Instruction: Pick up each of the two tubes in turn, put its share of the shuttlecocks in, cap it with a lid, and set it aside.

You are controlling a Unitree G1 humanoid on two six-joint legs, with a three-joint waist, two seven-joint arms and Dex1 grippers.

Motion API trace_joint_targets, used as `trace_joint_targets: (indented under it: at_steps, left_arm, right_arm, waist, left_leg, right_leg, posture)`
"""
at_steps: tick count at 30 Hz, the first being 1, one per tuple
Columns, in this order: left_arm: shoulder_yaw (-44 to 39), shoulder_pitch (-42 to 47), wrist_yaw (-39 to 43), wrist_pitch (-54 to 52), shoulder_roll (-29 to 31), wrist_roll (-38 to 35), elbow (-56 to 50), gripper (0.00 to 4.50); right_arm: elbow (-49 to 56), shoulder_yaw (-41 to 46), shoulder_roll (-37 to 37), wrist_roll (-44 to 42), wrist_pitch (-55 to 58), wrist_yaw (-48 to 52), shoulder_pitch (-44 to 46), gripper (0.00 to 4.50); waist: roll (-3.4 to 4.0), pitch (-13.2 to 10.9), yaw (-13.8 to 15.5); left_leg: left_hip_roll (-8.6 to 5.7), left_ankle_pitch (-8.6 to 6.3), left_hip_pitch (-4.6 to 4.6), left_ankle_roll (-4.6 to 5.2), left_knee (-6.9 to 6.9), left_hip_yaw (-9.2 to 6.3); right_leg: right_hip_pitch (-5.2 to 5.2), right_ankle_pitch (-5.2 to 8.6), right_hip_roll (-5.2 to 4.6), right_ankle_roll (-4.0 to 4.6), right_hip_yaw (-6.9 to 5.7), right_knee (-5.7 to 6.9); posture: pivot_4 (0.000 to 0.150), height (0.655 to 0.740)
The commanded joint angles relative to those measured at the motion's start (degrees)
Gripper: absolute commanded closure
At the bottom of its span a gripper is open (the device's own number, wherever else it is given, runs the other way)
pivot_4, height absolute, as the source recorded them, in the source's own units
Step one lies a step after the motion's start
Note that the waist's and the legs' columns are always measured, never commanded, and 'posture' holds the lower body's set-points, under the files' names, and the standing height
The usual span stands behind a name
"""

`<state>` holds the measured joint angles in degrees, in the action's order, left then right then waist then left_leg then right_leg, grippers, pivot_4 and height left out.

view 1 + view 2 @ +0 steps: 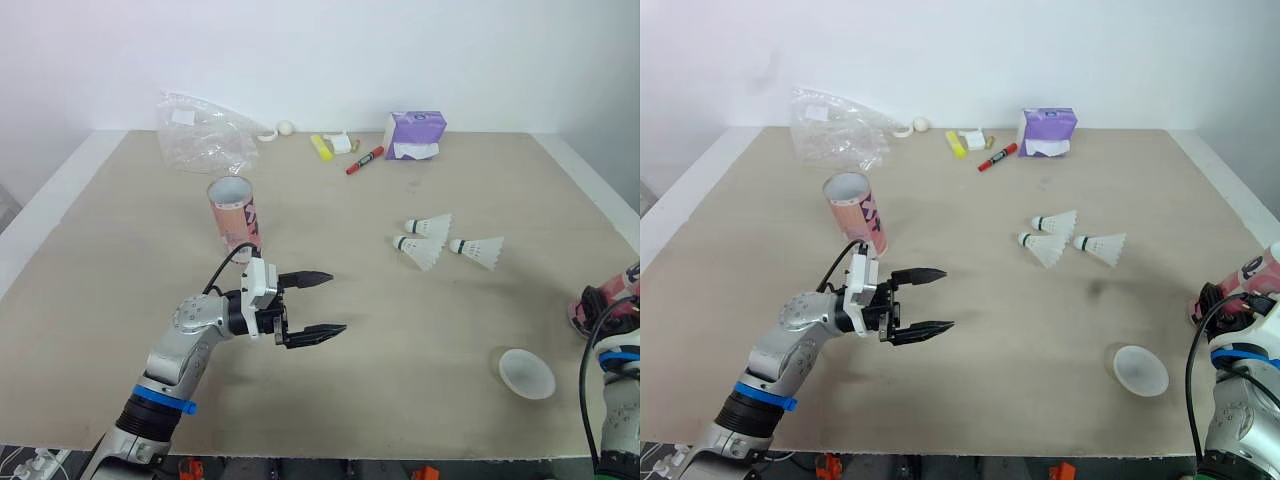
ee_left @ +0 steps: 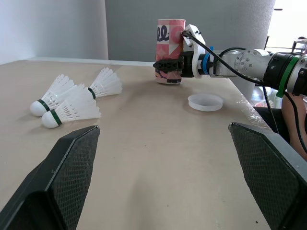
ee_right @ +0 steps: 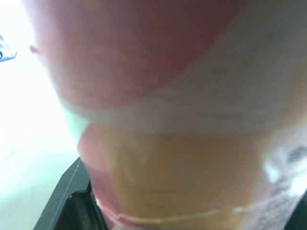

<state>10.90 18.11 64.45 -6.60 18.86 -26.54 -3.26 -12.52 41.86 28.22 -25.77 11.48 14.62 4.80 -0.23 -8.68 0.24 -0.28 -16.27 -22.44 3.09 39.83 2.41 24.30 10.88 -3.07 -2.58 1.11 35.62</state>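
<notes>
One pink tube stands upright with its mouth open, left of the table's centre. Just in front of it my left gripper hovers open and empty, its fingers spread wide. Three white shuttlecocks lie together right of centre. A white lid rests near the front right. At the right edge my right gripper is shut on the second pink tube, which stands upright and looms close in the right wrist view.
Along the back edge lie a crumpled clear plastic bag, a small white ball, a yellow highlighter, a red marker and a purple tissue pack. Bare tabletop spreads between the two arms.
</notes>
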Motion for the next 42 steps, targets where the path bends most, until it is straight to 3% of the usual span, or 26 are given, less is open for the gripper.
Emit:
trace_joint_targets:
  at_steps: [1, 2, 5, 26, 35, 39, 42]
  left_arm:
    - [0.18, 0.11, 0.62, 1.14, 0.01, 0.13, -1.67, 0.0]
    - [0.24, 0.1, 0.67, 1.19, 0.0, 0.17, -1.63, 0.0]
    - [0.35, 0.03, 0.79, 1.31, 0.01, 0.19, -1.53, 0.0]
    - [0.78, 1.75, 3.36, 1.78, -0.34, 0.93, 1.17, 0.0]
    - [-1.19, 1.75, 1.81, 1.37, -0.37, 0.81, 1.5, 0.0]
    - [-1.83, 1.53, 1.64, 1.82, -0.27, 0.25, 1.18, 0.0]
    - [-2.18, 1.05, 1.36, 2.97, 0.03, 1.04, 1.27, 0.0]
  right_arm:
    - [0.46, 0.3, 1.83, 0.2, -1.51, 0.22, -0.25, 1.36]
    - [0.62, 0.39, 1.79, -0.02, -1.4, 0.21, -0.34, 0.89]
    - [2.36, 0.47, 1.51, -0.78, -0.44, 0.35, -1.22, 0.06]
    - [30.43, 1.85, -2.82, -7.17, 8.76, -0.71, -21.88, 0.06]
    - [41.59, 1.66, 5.2, -12.83, 7.08, 19.97, -34.65, 0.06]
    - [43.43, -1.89, 9.01, -14.47, 9.13, 24.17, -32.82, 0.06]
    - [44.81, -10.06, 11.96, -13.6, 9.98, 26.06, -25.7, 0.06]
  waist:
    - [0.0, 0.0, 0.0]
    - [0.0, 0.0, 0.0]
    - [0.0, 0.0, 0.0]
    - [0.02, 0.01, 0.12]
    - [-0.06, -0.04, 0.06]
    - [-0.24, -0.15, -0.02]
    - [-0.33, -0.2, -0.05]
  left_leg:
    - [0.0, 0.0, 0.0, 0.0, -0.01, 0.0]
    - [0.0, 0.0, 0.01, 0.0, -0.02, 0.0]
    - [0.0, 0.0, 0.0, 0.0, -0.02, 0.0]
    - [0.01, 0.0, 0.01, 0.0, -0.2, -0.02]
    - [-0.01, -0.04, 0.01, 0.01, -0.29, -0.07]
    - [0.01, -0.04, 0.08, 0.0, -0.28, -0.06]
    - [0.02, -0.03, 0.08, 0.0, -0.28, -0.1]
  right_leg:
    - [0.0, 0.0, 0.0, 0.0, 0.0, 0.0]
    - [0.0, 0.0, 0.0, 0.0, 0.0, -0.01]
    - [0.0, 0.0, 0.0, 0.0, 0.0, -0.02]
    - [0.04, 0.19, -0.03, -0.17, -0.02, -0.11]
    - [0.04, 0.32, -0.08, -0.2, -0.1, -0.15]
    - [0.0, 0.28, -0.08, -0.19, -0.13, -0.14]
    - [0.0, 0.27, -0.06, -0.17, -0.17, -0.14]
  posture:
    - [0.15, 0.74]
    - [0.15, 0.74]
    - [0.15, 0.74]
    - [0.15, 0.74]
    - [0.15, 0.74]
    - [0.15, 0.74]
    - [0.15, 0.74]
